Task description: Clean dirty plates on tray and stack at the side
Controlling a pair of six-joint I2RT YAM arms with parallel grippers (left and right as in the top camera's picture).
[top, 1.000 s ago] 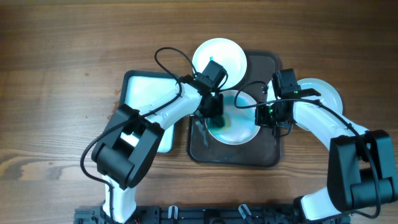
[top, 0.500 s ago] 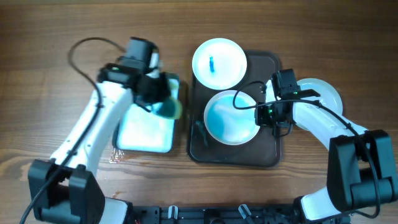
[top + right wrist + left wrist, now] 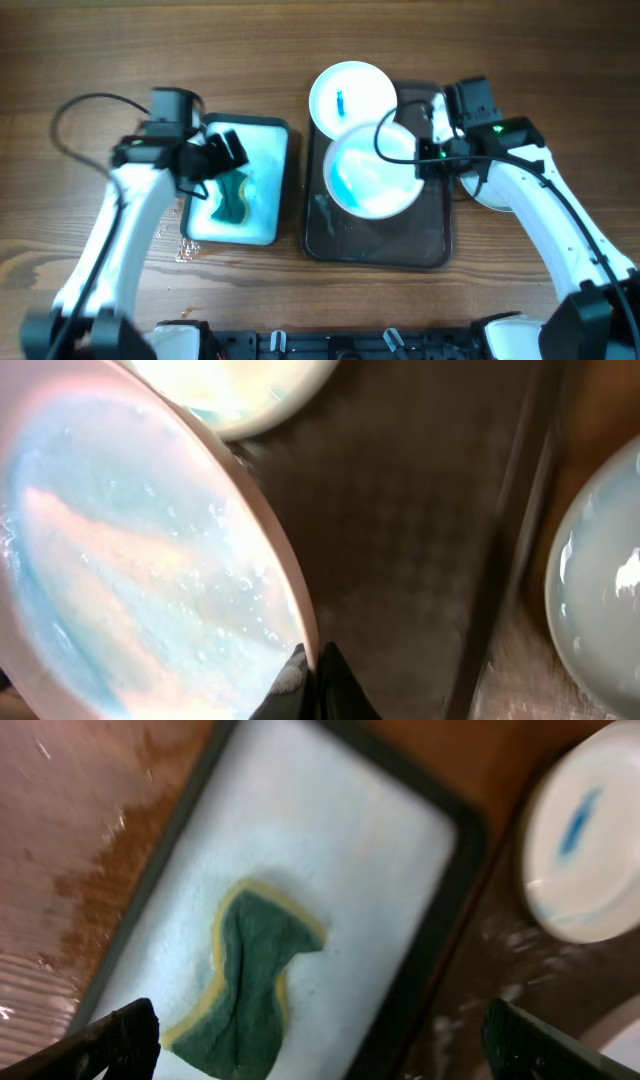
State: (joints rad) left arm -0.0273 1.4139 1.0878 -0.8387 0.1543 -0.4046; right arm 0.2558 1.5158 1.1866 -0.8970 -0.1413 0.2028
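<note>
Plain brown wooden table (image 3: 520, 60), nothing on the whole far strip or the far-left corner, so there's loads of open room there. The dark tray (image 3: 380, 245) sits right of center toward the near edge, and a white basin (image 3: 265, 215) lies just beside the tray's left edge. The wood by the basin's near-left corner looks wet. The sponge (image 3: 231, 197) lies loose in the basin, green side up. The left gripper (image 3: 218, 158) hangs over it with its fingers spread wide, gripping nothing. The right gripper (image 3: 428, 165) is pinched tight on the right rim of the smeared plate (image 3: 368, 182), blue streaks all over its face, over the middle of the tray. That plate's far edge overlaps the marked plate (image 3: 350, 98), which sits on the tray's far-left corner, just its far edge hanging off, with one blue dash on it. A side plate (image 3: 600, 580) rests on the wood just off the tray's right edge, mostly hidden under the right arm from overhead.
</note>
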